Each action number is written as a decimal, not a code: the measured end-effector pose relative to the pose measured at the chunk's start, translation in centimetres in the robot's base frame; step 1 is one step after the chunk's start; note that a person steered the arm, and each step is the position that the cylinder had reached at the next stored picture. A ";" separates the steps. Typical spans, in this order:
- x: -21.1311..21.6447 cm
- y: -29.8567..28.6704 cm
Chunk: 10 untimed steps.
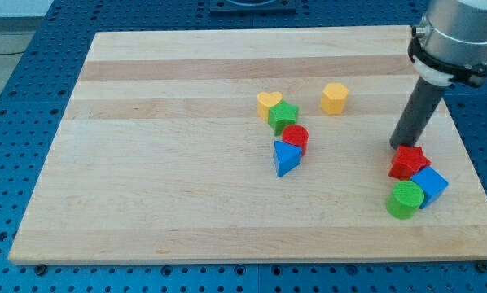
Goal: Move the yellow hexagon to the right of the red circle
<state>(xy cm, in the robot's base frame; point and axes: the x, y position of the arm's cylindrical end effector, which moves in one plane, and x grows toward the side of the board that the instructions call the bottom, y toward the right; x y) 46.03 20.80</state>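
The yellow hexagon sits on the wooden board, right of centre near the view's top. The red circle lies below and to the left of it, in a cluster with a yellow heart, a green star and a blue triangle. My tip rests on the board at the view's right, just above a red star, well to the right of and below the yellow hexagon.
A blue cube and a green cylinder sit right below the red star near the board's right edge. The board lies on a blue perforated table.
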 end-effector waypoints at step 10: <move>-7.1 -6.7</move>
<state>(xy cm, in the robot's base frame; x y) 38.92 14.10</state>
